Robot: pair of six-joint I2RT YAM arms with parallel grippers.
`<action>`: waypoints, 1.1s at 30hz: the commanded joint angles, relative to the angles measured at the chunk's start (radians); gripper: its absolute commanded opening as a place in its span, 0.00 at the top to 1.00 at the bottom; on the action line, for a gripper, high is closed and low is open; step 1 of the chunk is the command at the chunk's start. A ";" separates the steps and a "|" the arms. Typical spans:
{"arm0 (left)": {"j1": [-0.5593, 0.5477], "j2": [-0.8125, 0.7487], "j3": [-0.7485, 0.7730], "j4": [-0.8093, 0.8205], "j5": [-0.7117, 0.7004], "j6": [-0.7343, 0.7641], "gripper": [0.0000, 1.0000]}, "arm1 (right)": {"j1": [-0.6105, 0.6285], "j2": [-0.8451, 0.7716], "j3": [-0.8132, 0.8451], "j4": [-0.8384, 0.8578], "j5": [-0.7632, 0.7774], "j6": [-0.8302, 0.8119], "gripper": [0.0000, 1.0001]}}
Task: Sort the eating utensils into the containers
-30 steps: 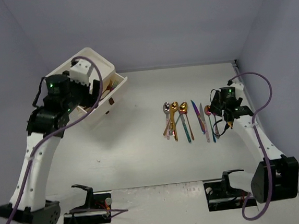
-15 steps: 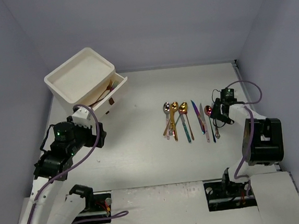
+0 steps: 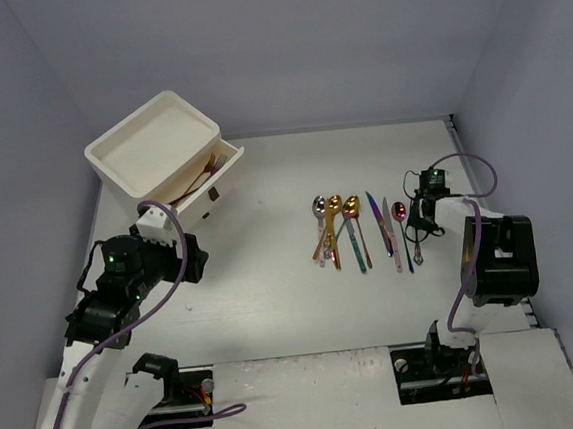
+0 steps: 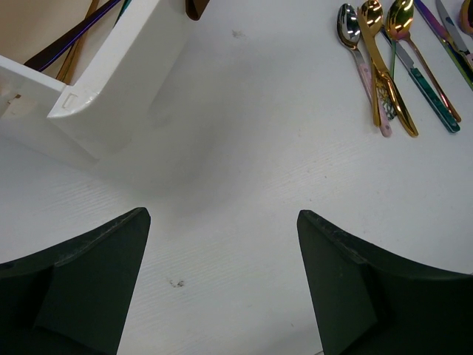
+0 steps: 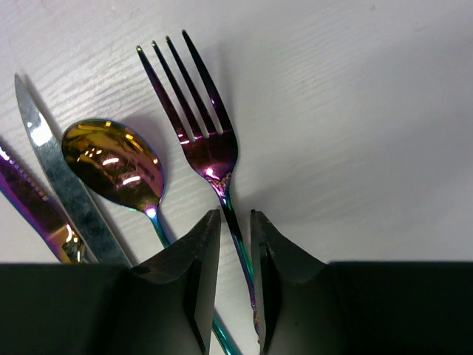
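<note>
Right tool (image 5: 235, 218) is down on the purple-rainbow fork (image 5: 211, 151), which lies flat on the worktop (image 3: 274, 296) at the right-hand end of the cutlery row (image 3: 353, 231). It sits just beside a gold-purple spoon (image 5: 111, 163), with a silver knife (image 5: 59, 177) past that.

The fork's long axis runs straight out from the wrist, tines pointing away and handle coming back between the fingers. So the jaws close across the handle just behind the neck, which is the way you'd want for something this skinny. They're nearly pressed together with the handle between them. Honestly, from the wrist view I can't tell whether the pads are actually biting yet or just about to.

Left tool (image 4: 222, 214) is spread wide with nothing in it, hovering over bare worktop near the white cabinet (image 3: 150, 151).

The open drawer (image 3: 230, 159) already has a few pieces in it and is well off to the left, much closer to the left arm. The fork is clearly the right arm's pick, but it'll need a long carry leftward once it's lifted.
</note>
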 commanded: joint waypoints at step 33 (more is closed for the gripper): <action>-0.689 0.528 0.490 0.338 -0.270 -0.288 0.22 | 0.706 -0.634 0.214 0.069 -0.007 0.327 1.00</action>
